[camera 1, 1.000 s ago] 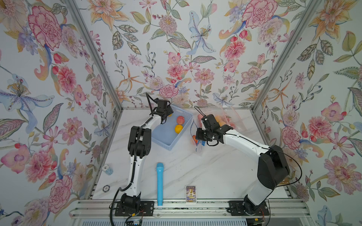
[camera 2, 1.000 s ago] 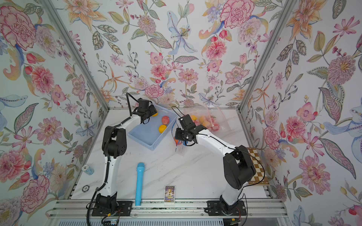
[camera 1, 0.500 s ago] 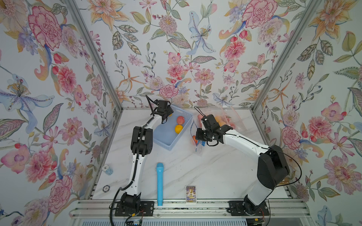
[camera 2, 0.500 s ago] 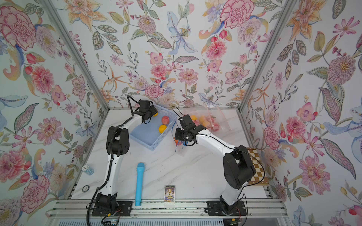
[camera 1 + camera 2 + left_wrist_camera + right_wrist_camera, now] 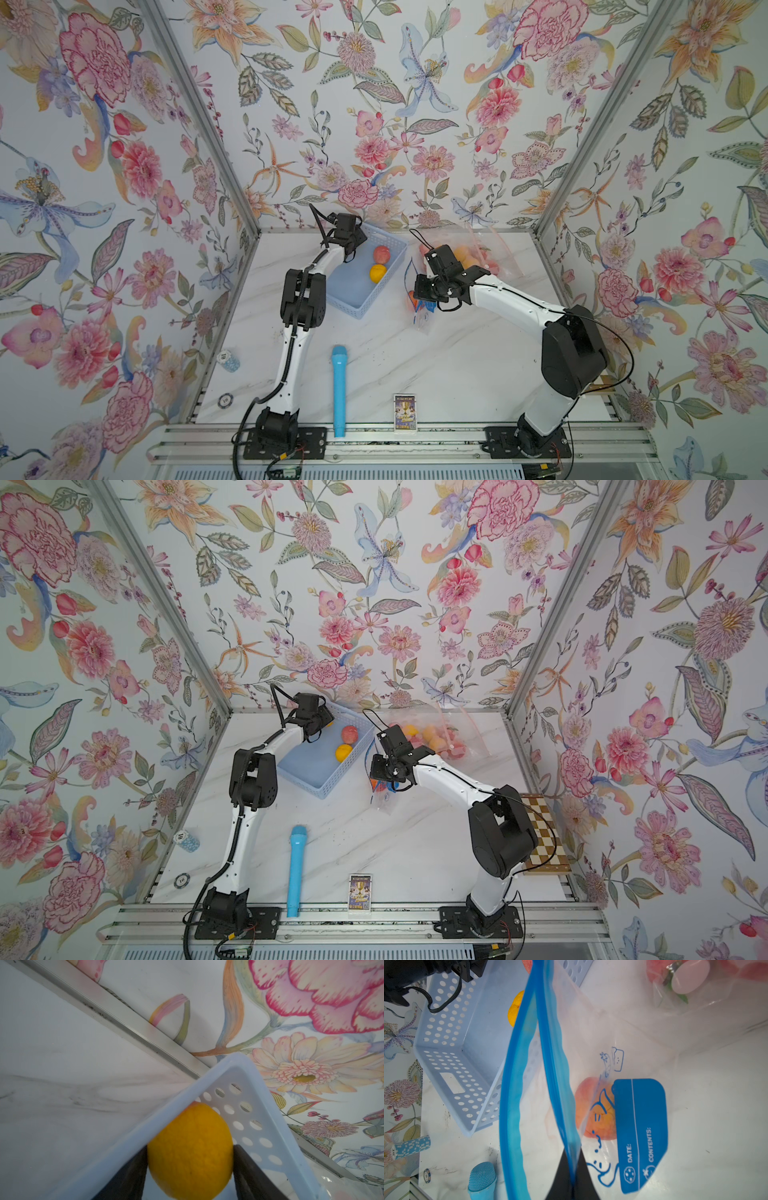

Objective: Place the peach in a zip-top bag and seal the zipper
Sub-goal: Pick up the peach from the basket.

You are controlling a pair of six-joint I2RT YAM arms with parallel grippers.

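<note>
While the right gripper [image 5: 572,1159] pinches the clear, blue-zippered bag [image 5: 591,1043], the left gripper [image 5: 190,1167] clamps a round yellow fruit [image 5: 187,1136]. Next, probably: lift it bagward.

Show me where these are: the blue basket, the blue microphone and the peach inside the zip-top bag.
blue basket [image 5: 353,286]: in a top view, bare floor of the basket.
blue microphone [image 5: 338,390]: in a top view, middle of its handle.
peach [image 5: 581,1101]: right wrist view, its skin seen through the zip-top bag [image 5: 591,1043].
</note>
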